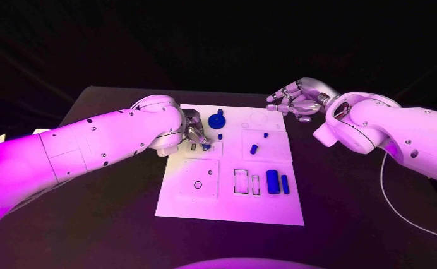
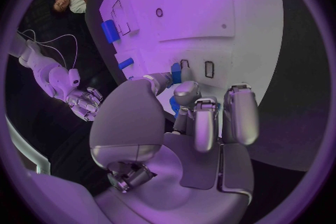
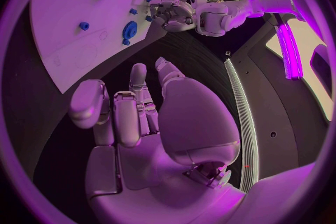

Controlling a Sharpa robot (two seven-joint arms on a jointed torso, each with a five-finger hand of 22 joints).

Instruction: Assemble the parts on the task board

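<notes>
Left hand pinching a small blue part at the task board's left side; right hand empty beyond the far right corner

Head view: flat white task board on the black worktop; left hand low over the board's upper left, beside a round blue knob-shaped part; right hand raised, fingers loosely curled, holding nothing. Left wrist view: fingertips closed on a small blue piece touching the board near two rectangular slots. Right wrist view: right hand's fingers apart, empty, over dark worktop beside the board

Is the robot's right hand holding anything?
No, empty. The silver right hand hangs over black table beside the white task board, fingers loosely curled around nothing.
</notes>
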